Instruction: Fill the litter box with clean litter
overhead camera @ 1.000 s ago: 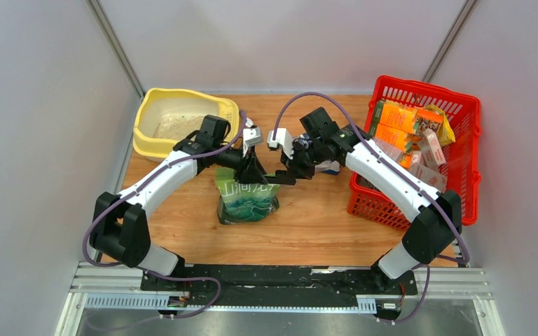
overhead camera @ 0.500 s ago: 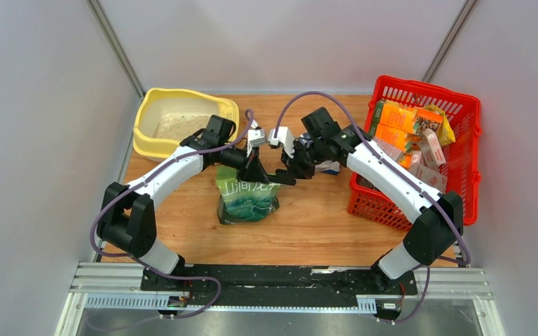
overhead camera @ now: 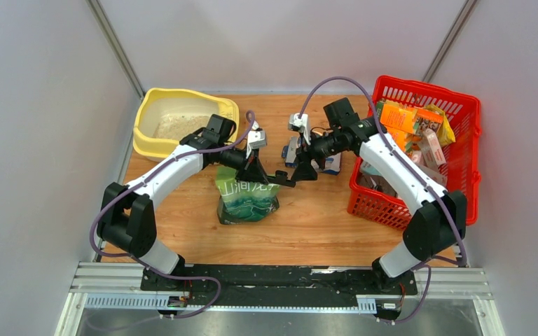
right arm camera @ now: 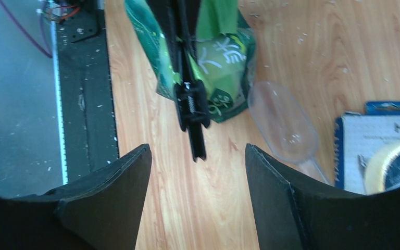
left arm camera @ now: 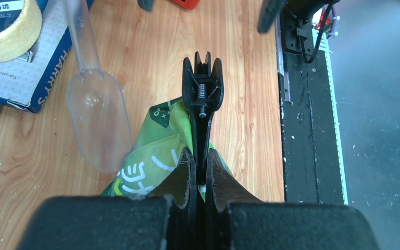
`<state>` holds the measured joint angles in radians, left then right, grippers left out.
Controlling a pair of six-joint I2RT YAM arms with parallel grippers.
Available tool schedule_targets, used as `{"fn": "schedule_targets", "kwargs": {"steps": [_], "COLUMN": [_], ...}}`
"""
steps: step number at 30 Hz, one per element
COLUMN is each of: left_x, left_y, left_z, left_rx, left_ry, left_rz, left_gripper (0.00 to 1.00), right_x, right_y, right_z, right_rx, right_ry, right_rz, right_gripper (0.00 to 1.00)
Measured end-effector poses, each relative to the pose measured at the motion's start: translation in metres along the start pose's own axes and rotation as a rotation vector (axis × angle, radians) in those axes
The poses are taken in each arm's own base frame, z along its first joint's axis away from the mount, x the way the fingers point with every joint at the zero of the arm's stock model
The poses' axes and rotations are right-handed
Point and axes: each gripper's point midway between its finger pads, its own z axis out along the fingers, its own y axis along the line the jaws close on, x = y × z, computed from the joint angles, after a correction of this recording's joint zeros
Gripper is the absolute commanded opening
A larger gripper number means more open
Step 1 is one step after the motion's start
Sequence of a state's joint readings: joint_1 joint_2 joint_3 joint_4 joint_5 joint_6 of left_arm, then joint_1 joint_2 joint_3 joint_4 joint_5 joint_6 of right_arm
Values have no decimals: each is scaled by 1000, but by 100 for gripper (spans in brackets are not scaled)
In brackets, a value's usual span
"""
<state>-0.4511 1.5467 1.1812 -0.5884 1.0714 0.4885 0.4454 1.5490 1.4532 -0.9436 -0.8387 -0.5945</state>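
Note:
The litter box [overhead camera: 148, 112], a pale yellow tray at the back left, holds a thin layer of pale beige clean litter [overhead camera: 178, 127]. The green litter pouch [overhead camera: 246, 200] stands mid-table, its top pinched by a long black sealing clip [left arm camera: 202, 94]. My left gripper [left arm camera: 200, 156] is shut on that clip's bar right above the pouch [left arm camera: 151, 156]. My right gripper [right arm camera: 198, 153] stands open a short way off the clip's free end [right arm camera: 192, 107], touching nothing. In the top view it [overhead camera: 307, 169] hangs to the right of the pouch.
A clear plastic scoop [left arm camera: 96, 114] lies beside the pouch. Behind it is a blue-and-white box [left arm camera: 21, 73] with a tape roll [left arm camera: 5, 26] on it. A red basket [overhead camera: 455, 119] of orange and pink cartons stands at the right. The table's near edge [left arm camera: 304, 130] is close.
My left gripper has closed on the clip. My right gripper has opened, let go of the clip's end and drawn back a little.

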Motion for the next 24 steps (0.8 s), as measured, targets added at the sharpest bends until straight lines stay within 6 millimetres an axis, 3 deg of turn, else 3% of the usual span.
{"fn": "schedule_targets", "kwargs": {"steps": [6, 9, 24], "left_x": [0, 0, -1], "left_y": [2, 3, 7], "left_z": [1, 2, 5], "left_rx": [-4, -4, 0], "left_ry": [-3, -5, -3], "left_rz": [-20, -26, -68], "left_gripper": [0, 0, 0], "right_x": [-1, 1, 2], "right_y": [4, 3, 6], "right_z": [19, 25, 36], "right_rx": [-101, -125, -141], "right_ry": [-5, 3, 17], "right_rz": [32, 43, 27], "right_gripper": [69, 64, 55]}}
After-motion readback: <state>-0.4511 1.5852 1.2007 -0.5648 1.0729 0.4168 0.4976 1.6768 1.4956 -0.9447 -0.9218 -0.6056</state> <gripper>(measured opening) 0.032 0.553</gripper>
